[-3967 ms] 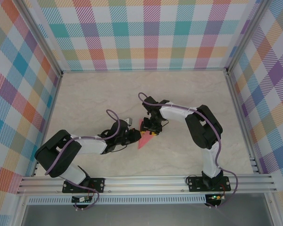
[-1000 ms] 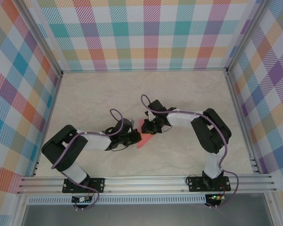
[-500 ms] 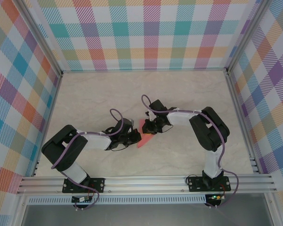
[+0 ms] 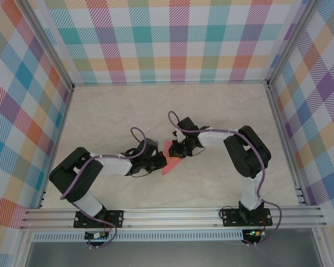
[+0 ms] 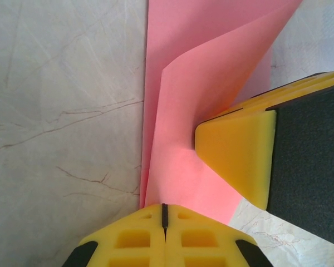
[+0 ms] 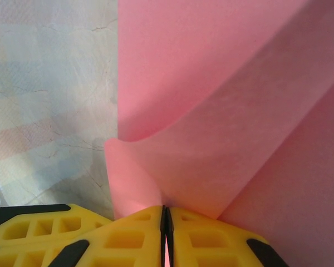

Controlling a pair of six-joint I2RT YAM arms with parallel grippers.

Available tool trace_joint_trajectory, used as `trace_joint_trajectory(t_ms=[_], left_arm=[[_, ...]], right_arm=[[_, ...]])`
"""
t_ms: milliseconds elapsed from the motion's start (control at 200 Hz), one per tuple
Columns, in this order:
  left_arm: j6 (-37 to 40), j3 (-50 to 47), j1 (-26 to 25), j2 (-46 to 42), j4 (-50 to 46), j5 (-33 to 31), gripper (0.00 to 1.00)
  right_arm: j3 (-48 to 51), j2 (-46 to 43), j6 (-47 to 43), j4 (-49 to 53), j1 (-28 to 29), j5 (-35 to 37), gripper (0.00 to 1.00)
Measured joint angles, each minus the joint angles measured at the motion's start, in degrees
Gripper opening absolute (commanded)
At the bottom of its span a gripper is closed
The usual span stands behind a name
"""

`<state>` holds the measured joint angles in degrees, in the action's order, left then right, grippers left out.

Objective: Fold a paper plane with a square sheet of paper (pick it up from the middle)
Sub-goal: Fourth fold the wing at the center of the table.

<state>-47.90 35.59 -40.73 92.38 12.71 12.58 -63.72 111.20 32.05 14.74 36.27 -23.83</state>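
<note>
ARMS MEET OVER A HALF-FOLDED SHEET: Two robot arms close in on a salmon-pink sheet of paper [image 4: 170,166] near the middle of the pale marbled tabletop [image 4: 111,117]. It lies a little nearer the near edge than the far edge and well apart from every corner. From above, the sheet is already creased into a narrow wedge, its point aimed toward the near edge. The left arm [image 4: 108,166] reaches in from the near left corner. The right arm [image 4: 222,136] bends in from the near right, and the tips of the two arms sit close together on either side of the paper.

In the left wrist view, the left jaws are pressed fully together. The sheet [image 5: 200,83] runs under the tips of the yellow fingers [image 5: 150,219], and these jaws press down on the paper. A loose flap stands up from the tabletop [image 5: 61,111], and one yellow-and-black finger [image 5: 236,150] of the right arm overlaps the flap's right side.

In the right wrist view, the right jaws are likewise closed, pinching a fold of the sheet [image 6: 211,83] between their yellow fingers [image 6: 139,219]. Layers of paper curve up and away beyond them, with bare tabletop [image 6: 50,67] at left. Plaid panels [image 4: 178,39] wall the tabletop's far, left and right edges.
</note>
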Motion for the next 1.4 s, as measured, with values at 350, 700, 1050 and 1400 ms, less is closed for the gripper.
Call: trace_joint_trajectory(t_ms=[350, 700, 1050, 1400], left_arm=[[0.8, 2.8, 0.0, -4.1, -2.1, -1.7, 0.00], [0.8, 3.7, 0.0, 0.2, -2.5, -1.6, 0.00], [0.8, 3.7, 0.0, 1.9, -4.3, -2.1, 0.00], [0.8, 4.0, 0.0, 1.9, -5.2, -2.2, 0.00]], right_arm=[[0.0, 0.3, 0.0, -0.2, -0.3, -1.0, 0.09], [0.0, 0.4, 0.0, -0.2, -0.6, -1.6, 0.09], [0.0, 0.4, -1.3, -0.2, -0.6, -1.8, 0.09], [-2.6, 1.6, -6.0, 0.9, -1.6, -0.7, 0.09]])
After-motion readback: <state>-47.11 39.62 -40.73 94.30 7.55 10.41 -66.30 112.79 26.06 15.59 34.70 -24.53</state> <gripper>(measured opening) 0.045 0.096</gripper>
